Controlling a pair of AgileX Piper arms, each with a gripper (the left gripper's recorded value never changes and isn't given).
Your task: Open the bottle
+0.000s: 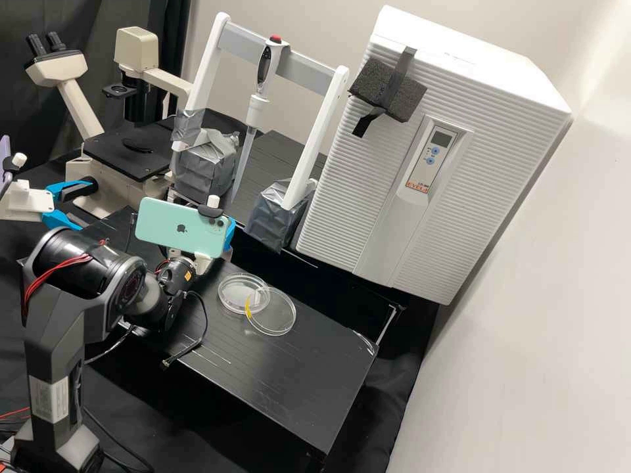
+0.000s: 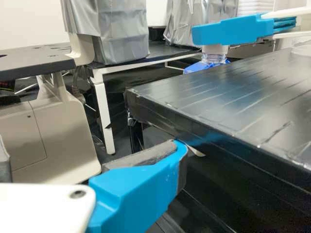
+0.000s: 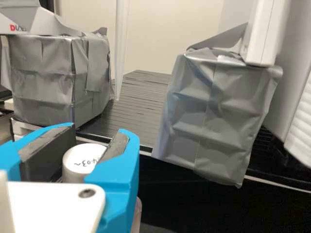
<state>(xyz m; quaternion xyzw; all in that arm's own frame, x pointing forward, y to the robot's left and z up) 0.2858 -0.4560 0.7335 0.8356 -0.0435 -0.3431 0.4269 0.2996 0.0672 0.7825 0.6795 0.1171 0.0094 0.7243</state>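
Two blue fingers (image 3: 114, 179) of your right gripper (image 3: 86, 145) clamped on the white cap (image 3: 85, 162) of the bottle (image 2: 213, 59), your left gripper (image 1: 84, 206) spread apart, empty

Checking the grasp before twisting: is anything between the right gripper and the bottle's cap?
Nothing visible does: the white round bottle cap already sits between the right gripper's jaws, both grey pads against it.

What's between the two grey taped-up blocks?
A pipette hangs between the taped blocks, tip over the black shelf. The high and right wrist views show it.
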